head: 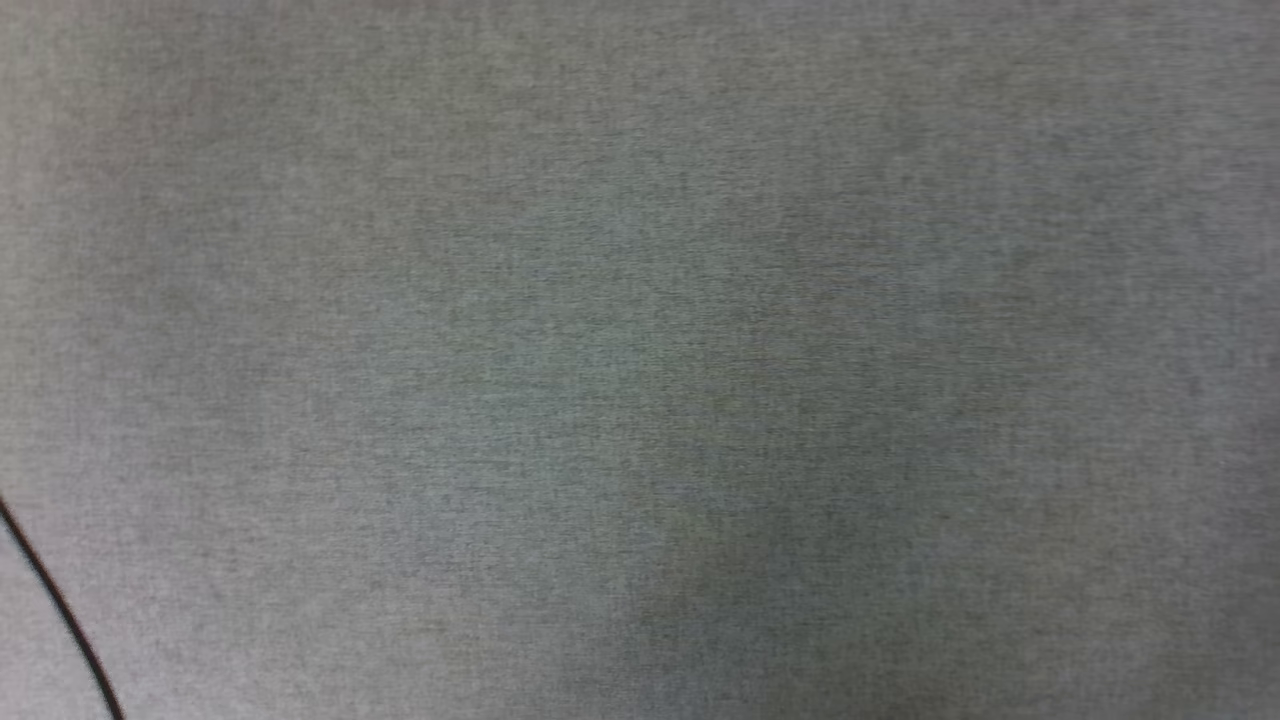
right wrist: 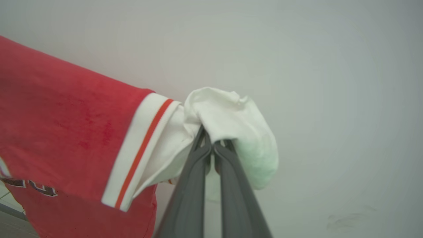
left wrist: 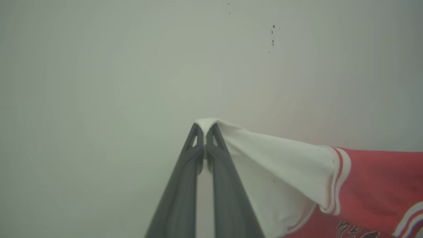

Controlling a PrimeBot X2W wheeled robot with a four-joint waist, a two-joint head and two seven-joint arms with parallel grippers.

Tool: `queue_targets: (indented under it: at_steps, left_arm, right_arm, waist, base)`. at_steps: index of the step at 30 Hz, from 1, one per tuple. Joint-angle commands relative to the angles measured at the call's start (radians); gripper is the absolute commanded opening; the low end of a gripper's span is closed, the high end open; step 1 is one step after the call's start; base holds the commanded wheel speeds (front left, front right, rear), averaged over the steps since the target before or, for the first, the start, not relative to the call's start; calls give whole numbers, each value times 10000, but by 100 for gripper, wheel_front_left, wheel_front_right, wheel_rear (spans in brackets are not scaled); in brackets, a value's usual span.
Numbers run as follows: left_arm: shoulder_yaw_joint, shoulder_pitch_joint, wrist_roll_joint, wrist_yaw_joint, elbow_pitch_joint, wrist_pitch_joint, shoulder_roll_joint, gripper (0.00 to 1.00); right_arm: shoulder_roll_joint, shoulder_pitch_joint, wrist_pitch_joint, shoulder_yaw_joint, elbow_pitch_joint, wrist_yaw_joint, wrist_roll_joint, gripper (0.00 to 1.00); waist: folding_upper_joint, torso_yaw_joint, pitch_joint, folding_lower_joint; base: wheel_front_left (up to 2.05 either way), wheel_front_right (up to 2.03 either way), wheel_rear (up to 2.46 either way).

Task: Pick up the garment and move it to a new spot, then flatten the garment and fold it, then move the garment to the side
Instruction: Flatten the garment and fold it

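Both clamped on white sleeve ends: left gripper [left wrist: 205, 134], right gripper [right wrist: 212, 147]. The garment [left wrist: 380, 181] looks limp and light, so sleeve holds seem sound.

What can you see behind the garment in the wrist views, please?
A plain pale surface shows behind the garment, pinched at its white sleeves by the left gripper and the right gripper; whatever the cloth covers is hidden.
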Motion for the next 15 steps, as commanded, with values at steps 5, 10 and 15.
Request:
queue_targets:
  at_steps: [5, 10, 15]
  left_arm:
    - [-345, 717, -83, -368, 1103, -628, -673, 0]
    - [-703, 2009, 17, -558, 1708, -1210, -920, 0]
    - [-1301, 3746, 224, -715, 1852, -1424, -992, 0]
  right_arm:
    - [333, 508, -717, 344, 1307, -16, -140, 0]
    - [466, 1515, -962, 867, 2088, -16, 146, 0]
    - [331, 2847, -1120, 1342, 2547, -16, 659, 0]
  waist:
    - [0, 310, 125, -3]
    - [0, 401, -223, -3]
    - [0, 408, -897, -3]
  base:
    - [0, 0, 0]
    - [0, 0, 0]
    - [0, 0, 0]
